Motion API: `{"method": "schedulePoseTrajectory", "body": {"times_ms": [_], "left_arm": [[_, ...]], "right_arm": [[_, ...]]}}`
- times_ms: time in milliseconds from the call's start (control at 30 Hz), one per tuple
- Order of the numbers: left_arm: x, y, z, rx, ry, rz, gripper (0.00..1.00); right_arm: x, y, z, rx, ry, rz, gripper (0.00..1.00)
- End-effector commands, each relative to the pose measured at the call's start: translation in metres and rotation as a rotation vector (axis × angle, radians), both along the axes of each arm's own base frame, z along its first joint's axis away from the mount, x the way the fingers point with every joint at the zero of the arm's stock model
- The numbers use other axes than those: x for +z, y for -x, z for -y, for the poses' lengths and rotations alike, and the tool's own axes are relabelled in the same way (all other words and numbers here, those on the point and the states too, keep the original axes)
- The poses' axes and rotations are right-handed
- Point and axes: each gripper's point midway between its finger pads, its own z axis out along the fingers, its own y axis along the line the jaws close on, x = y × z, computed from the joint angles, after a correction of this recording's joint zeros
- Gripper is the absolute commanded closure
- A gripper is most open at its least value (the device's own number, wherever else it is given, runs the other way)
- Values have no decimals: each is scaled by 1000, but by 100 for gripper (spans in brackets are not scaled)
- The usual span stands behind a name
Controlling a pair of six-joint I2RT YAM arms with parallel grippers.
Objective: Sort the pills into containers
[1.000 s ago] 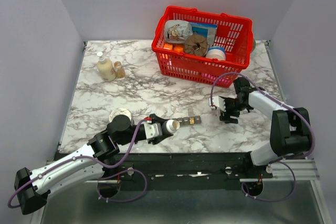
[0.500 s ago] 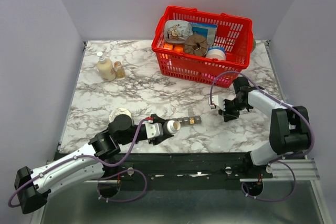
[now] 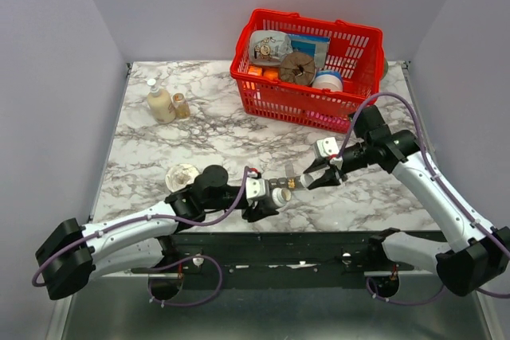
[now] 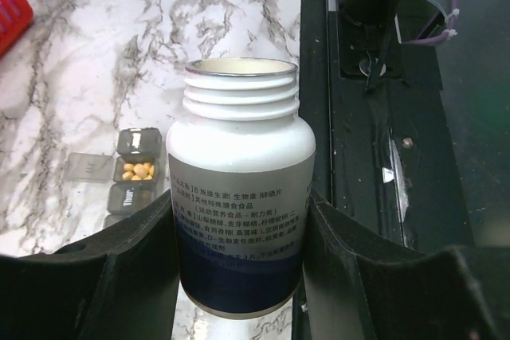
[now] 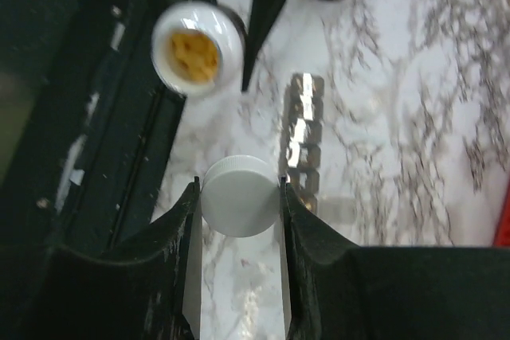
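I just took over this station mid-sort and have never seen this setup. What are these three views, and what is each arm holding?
Two robot arms are bolted at the near edge of a marble table. The wide picture looks down from above and behind them; the other two come from a camera on each wrist. The left gripper is shut on an uncapped white pill bottle with yellow pills inside. The right gripper is shut on a white cap. Between them lies the grey pill organizer; one compartment already holds yellow pills. Farther back stand a red basket of items and two small bottles.
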Motion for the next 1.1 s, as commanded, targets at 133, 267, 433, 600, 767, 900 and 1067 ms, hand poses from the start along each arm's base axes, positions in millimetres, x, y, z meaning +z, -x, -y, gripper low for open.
{"method": "schedulePoseTrajectory", "body": {"times_ms": [133, 267, 433, 600, 767, 900, 1067], "left_arm": [[33, -1, 25, -32, 80, -22, 100], [35, -1, 29, -34, 88, -35, 100], [43, -3, 32, -27, 115, -23, 100], [55, 0, 33, -32, 156, -51, 100], [65, -5, 35, 11, 182, -97, 100], [80, -7, 40, 34, 219, -207, 100], [105, -4, 44, 11, 305, -234, 100]], "right_arm": [[42, 44, -36, 177, -123, -157, 83], [41, 51, -42, 212, -120, -174, 83], [42, 50, -45, 213, -107, -165, 83], [37, 46, -47, 196, -88, -153, 83], [34, 45, -48, 184, -69, -122, 82], [28, 42, -48, 167, -32, -76, 81], [26, 44, -53, 185, -17, -74, 80]]}}
